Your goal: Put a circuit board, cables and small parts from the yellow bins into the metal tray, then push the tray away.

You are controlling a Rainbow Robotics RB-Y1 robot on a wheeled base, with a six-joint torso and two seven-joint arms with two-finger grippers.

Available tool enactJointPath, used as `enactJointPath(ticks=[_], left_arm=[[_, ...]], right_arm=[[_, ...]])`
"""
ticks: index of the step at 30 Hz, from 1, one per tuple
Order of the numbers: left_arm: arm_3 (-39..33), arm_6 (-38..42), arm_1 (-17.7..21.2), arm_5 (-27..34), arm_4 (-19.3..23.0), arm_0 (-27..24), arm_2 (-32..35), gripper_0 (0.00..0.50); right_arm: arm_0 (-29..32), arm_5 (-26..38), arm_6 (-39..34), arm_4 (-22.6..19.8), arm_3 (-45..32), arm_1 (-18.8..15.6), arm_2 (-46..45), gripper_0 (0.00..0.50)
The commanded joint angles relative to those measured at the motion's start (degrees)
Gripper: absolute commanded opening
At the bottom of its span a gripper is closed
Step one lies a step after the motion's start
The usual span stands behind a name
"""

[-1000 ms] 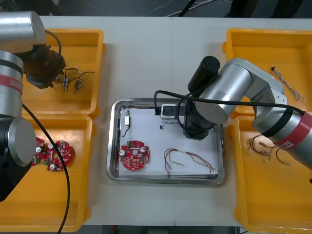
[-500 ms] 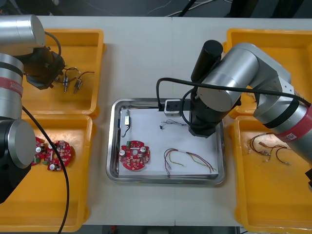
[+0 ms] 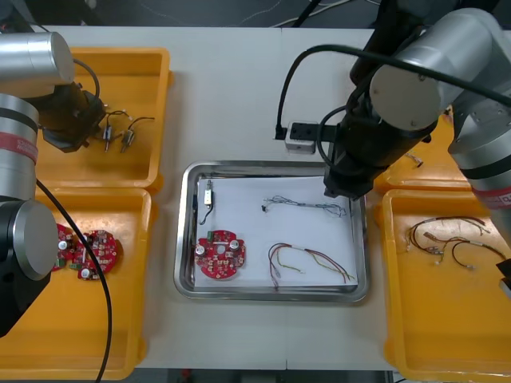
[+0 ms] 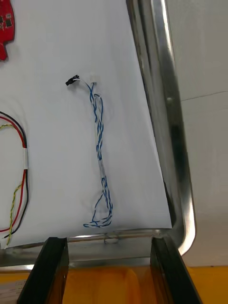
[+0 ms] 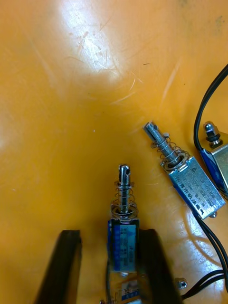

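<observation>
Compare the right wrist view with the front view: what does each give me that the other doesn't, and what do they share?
Right wrist view: the right gripper, fingers open with nothing between, over an edge of the metal tray; the black plug on the blue and white cable.
Front view: the small metal part in the tray, the four yellow bins, the left gripper over the far left bin.
Both: the tray, the blue and white cable, the red and yellow cable, the red circuit board in the tray.
</observation>
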Motion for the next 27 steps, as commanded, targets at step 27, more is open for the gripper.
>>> enactJointPath(ticks=[27], left_arm=[[-21.91, -5.58, 4.7, 26.37, 3.89, 0.31, -2.44, 0.0]], right_arm=[[-0.84, 2.74, -47.1, 4.61, -4.02, -3.94, -20.85, 0.5]])
